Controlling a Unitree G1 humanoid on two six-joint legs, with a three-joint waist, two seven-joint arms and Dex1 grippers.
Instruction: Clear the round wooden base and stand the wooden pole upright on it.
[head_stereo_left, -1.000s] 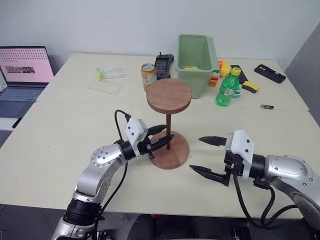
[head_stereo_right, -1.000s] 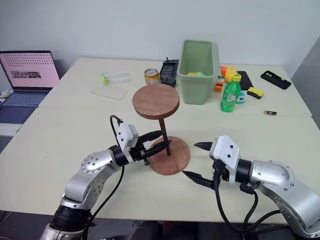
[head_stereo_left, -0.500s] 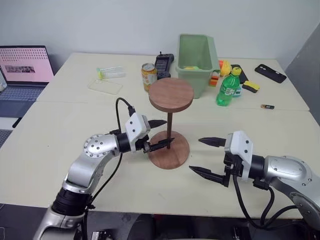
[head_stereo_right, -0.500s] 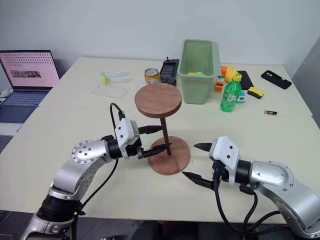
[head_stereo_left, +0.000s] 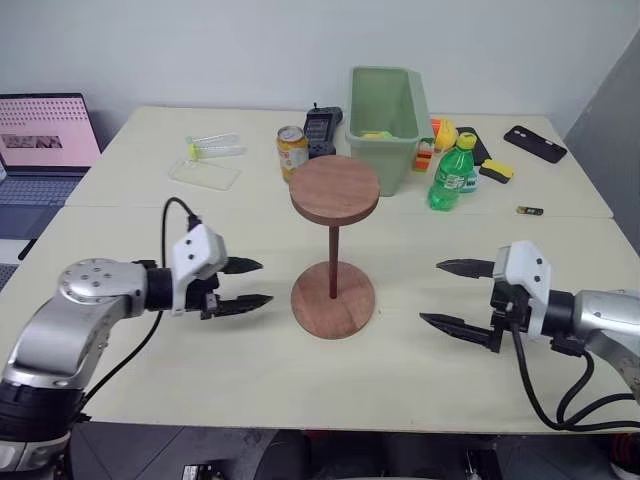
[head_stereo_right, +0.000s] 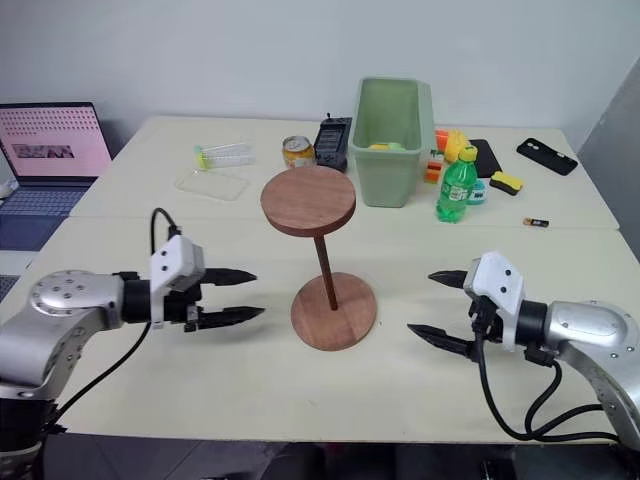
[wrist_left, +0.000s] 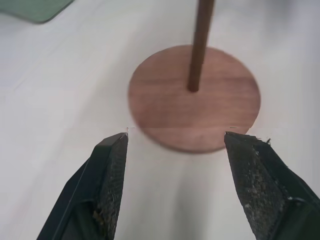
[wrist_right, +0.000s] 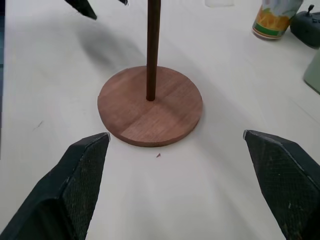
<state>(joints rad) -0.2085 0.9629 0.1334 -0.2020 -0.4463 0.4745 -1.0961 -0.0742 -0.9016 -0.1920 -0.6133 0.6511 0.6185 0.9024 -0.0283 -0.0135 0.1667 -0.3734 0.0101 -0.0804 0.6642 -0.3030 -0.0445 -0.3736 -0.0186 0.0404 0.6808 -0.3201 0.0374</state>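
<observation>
The round wooden base (head_stereo_left: 333, 310) lies flat mid-table with nothing else on it. The wooden pole (head_stereo_left: 332, 262) stands upright in its centre, its fixed disc (head_stereo_left: 334, 189) on top. Left of the base, and clear of it, my left gripper (head_stereo_left: 265, 282) hangs open and empty, pointing at the pole. My right gripper (head_stereo_left: 430, 292) is open and empty to the right of the base, also apart from it. The left wrist view looks between the open fingers at base (wrist_left: 195, 100) and pole (wrist_left: 201, 35). The right wrist view shows base (wrist_right: 150, 107) and pole (wrist_right: 152, 45).
At the back stand a green bin (head_stereo_left: 385, 100), a green bottle (head_stereo_left: 447, 175), a drink can (head_stereo_left: 292, 152), a black device (head_stereo_left: 320, 128) and a phone (head_stereo_left: 535, 144). A clear plastic box (head_stereo_left: 205, 173) and a laptop (head_stereo_left: 45, 130) are back left.
My left gripper has let go of the pole, opened wider and drawn away to the left. The right gripper has shifted right. The pole stays standing on the base.
</observation>
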